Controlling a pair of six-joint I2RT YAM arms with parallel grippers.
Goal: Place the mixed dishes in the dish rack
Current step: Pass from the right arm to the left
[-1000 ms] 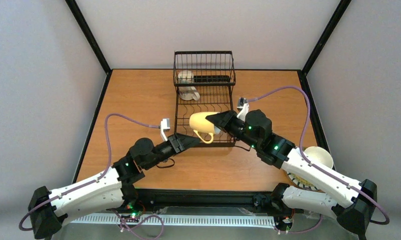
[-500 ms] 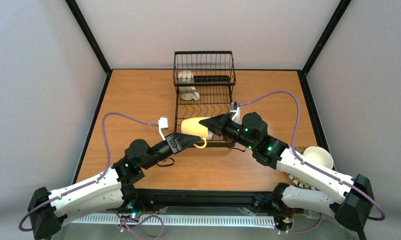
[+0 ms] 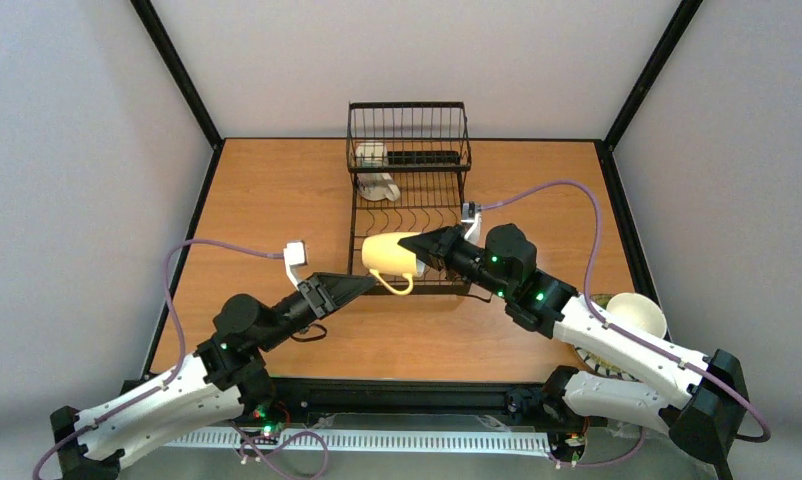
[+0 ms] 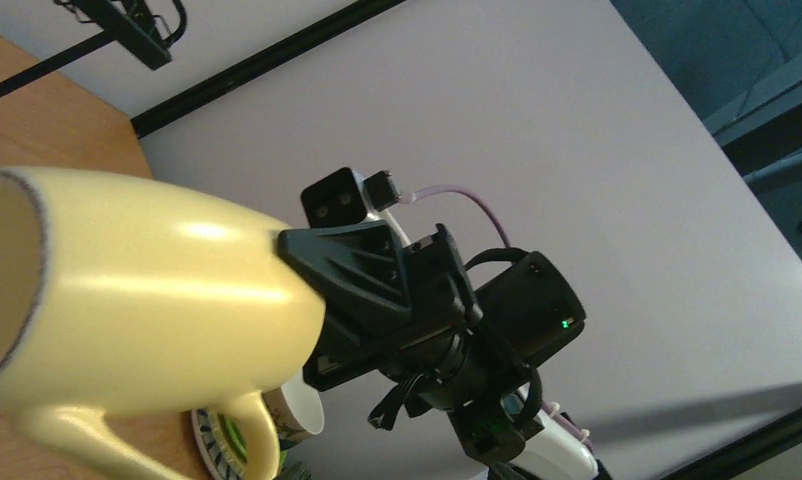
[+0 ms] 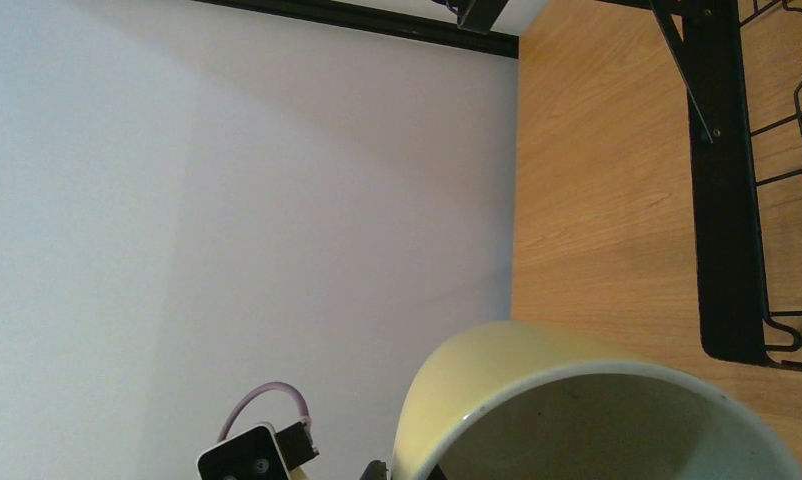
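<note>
Top view looks down; both wrist views closely share the mug (image 4: 147, 290).

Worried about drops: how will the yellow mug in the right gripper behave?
The yellow mug looks rigid and glossy, so probably slippery. The right gripper pinches only its rim, mug sideways, so it may pivot. Likely ceramic: fragile if dropped.

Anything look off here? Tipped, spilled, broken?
No spill or damage visible. The cream-yellow mug is on its side, handle hanging down, but it is clamped in the right tool over the near end of the dish rack, so not dropped. A white piece lies askew in the rack's far slots; too small to identify.
</note>
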